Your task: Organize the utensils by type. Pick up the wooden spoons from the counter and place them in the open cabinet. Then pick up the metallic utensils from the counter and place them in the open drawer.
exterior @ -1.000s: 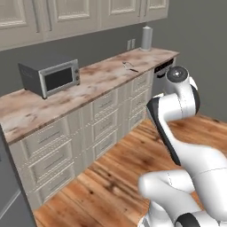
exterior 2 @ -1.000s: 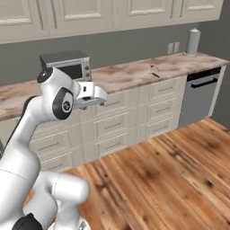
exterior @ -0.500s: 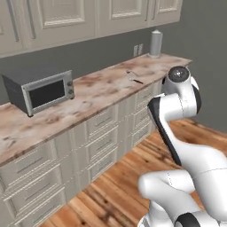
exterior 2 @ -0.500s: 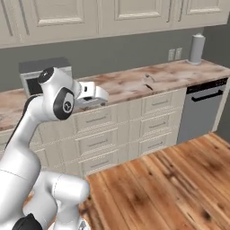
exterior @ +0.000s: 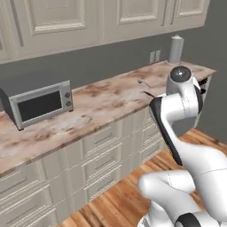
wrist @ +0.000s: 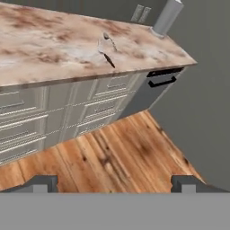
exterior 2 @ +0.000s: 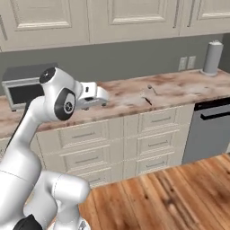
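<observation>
black-handled utensil (wrist: 109, 59) lies flat on counter (wrist: 49, 49), handle toward front edge.

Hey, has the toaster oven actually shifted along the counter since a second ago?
No. The toaster oven sits on the same stretch of counter against the wall; the whole picture shifted, so the base drove, not the oven.

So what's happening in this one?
Nothing is being handled yet. The gripper is open and empty, held out in front of the counter above the wood floor. A small cluster of utensils lies on the counter, untouched and well away from the gripper. A toaster oven sits further along the counter, and a grey cylinder stands near the other end. All the wall cabinet doors in view are shut.
</observation>
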